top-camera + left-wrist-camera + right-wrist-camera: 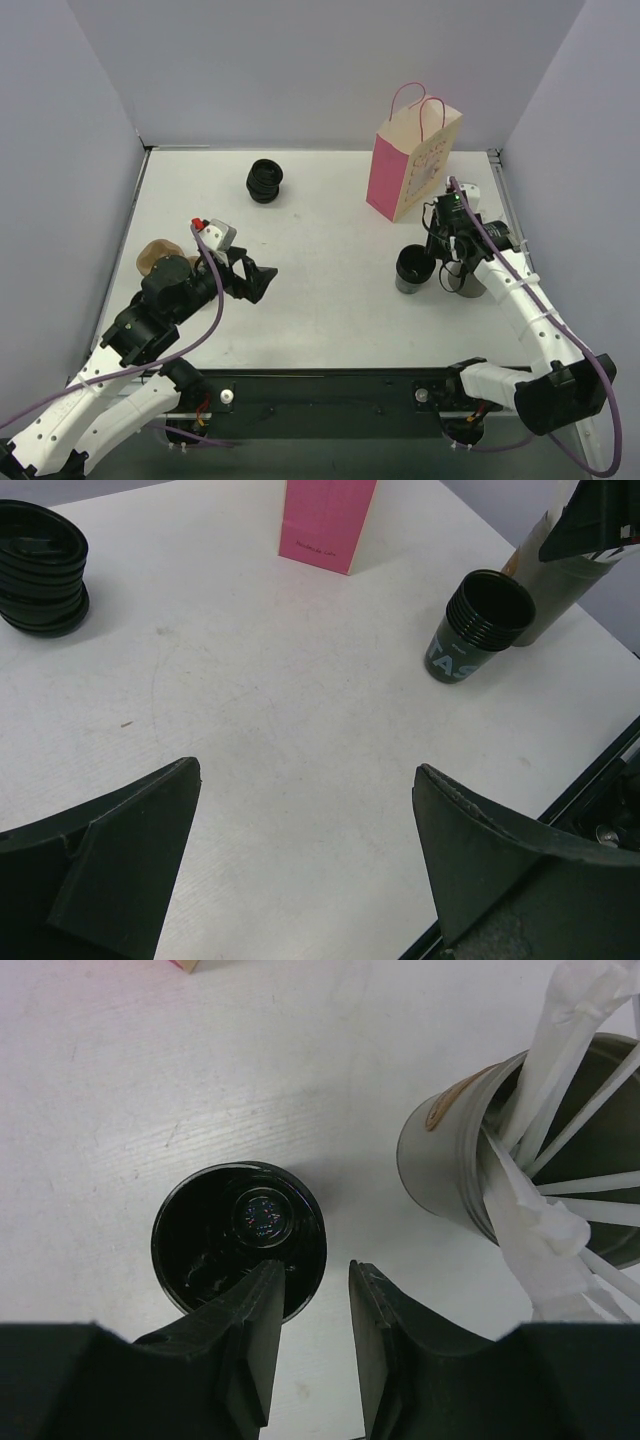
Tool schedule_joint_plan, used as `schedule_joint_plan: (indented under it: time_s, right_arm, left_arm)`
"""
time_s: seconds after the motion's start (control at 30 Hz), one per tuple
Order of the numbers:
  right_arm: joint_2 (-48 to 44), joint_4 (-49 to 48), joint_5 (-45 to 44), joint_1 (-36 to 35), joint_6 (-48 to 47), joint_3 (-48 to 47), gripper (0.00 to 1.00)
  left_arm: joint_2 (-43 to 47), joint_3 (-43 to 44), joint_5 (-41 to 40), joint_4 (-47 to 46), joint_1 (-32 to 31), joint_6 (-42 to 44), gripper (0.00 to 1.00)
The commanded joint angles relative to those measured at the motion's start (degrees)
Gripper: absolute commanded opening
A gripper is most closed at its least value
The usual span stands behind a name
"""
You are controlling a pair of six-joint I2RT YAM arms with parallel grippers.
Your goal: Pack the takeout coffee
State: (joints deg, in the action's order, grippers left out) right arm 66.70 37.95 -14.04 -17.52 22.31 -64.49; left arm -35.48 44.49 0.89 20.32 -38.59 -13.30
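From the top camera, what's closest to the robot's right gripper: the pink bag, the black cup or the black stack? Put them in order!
1. Black cup, right at the right gripper.
2. Pink bag, behind it.
3. Black stack, far back left.

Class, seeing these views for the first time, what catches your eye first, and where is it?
The pink paper bag stands upright at the back right of the table. In front of it, the right gripper sets its jaws astride the rim of an open black cup, beside a grey cup holding white sticks. A short black ribbed stack sits at the back, left of the bag.
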Motion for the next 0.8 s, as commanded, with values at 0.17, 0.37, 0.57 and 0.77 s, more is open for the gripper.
schedule_joint_plan:
  time_s: [0.17,0.37,0.57,0.77]
  right_arm:
    - [2.47,-1.21,1.21,1.78,-2.18,4.28,0.29]
    - [3.26,-3.06,3.49,2.31,-2.79,6.21,0.27]
    - [3.79,-4.29,3.85,2.84,-3.06,7.27,0.23]
    - [4.23,-4.64,4.2,3.37,-3.14,7.45,0.21]
  left_arm:
    - [-0.46,-0.02,0.17,-2.65,-0.35,-0.15,0.97]
    - [-0.81,-0.02,0.43,-2.65,-0.35,-0.15,0.97]
    - [-0.9,-0.11,0.43,-2.74,-0.35,-0.15,0.97]
    - [-1.08,-0.11,0.43,-2.74,-0.35,-0.15,0.97]
